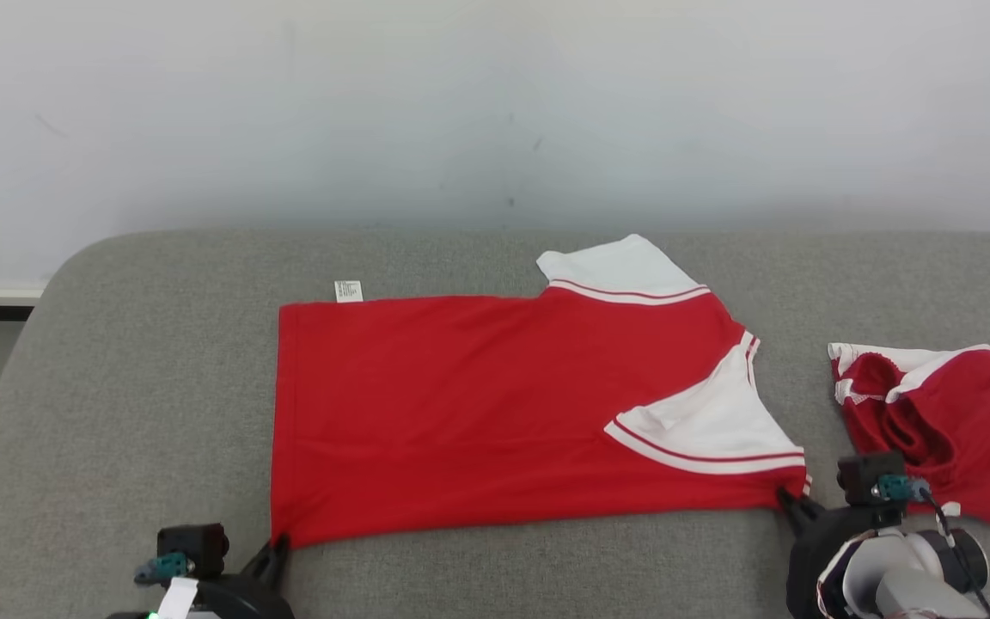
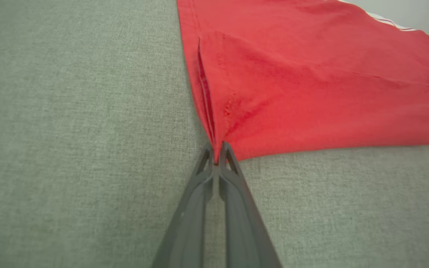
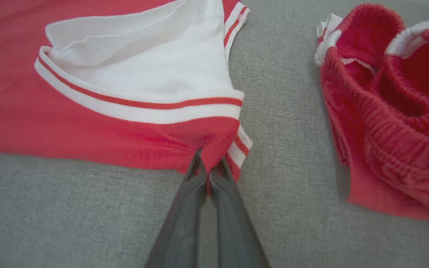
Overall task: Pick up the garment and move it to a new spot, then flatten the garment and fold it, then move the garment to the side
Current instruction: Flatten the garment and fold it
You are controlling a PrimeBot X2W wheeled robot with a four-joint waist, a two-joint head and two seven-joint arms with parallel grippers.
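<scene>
Red shirt (image 1: 495, 404) lies flat mid-cushion (image 1: 134, 387), hem toward 9 o'clock, collar end toward 3.

Left gripper (image 1: 278, 543) sits at 7 o'clock in my head view. Its fingers are pressed together on the shirt's near hem corner. In the left wrist view the cloth puckers up into the tips.

Right gripper (image 1: 785, 499) sits at 5 o'clock, pinching the near shoulder corner just under the white sleeve (image 1: 710, 430).

Edges:
- The near edge runs taut and straight between the two pinches.
- The far edge is about parallel to the cushion's back edge.
- A white label (image 1: 347, 291) sticks out at the far hem corner, 11 o'clock.

Room:
- 9 o'clock: wide bare grey out to the cushion's rounded corner.
- 12 o'clock: a clear strip between the shirt and the wall (image 1: 461, 103).
- 6 o'clock: a thin band.
- 3 o'clock: tight. The red shorts (image 1: 942, 421) are bunched near the sleeve, apart from it with a narrow grey gap between.

The right wrist housing overlaps the shorts' near edge in my head view, and I cannot tell if they touch.
</scene>
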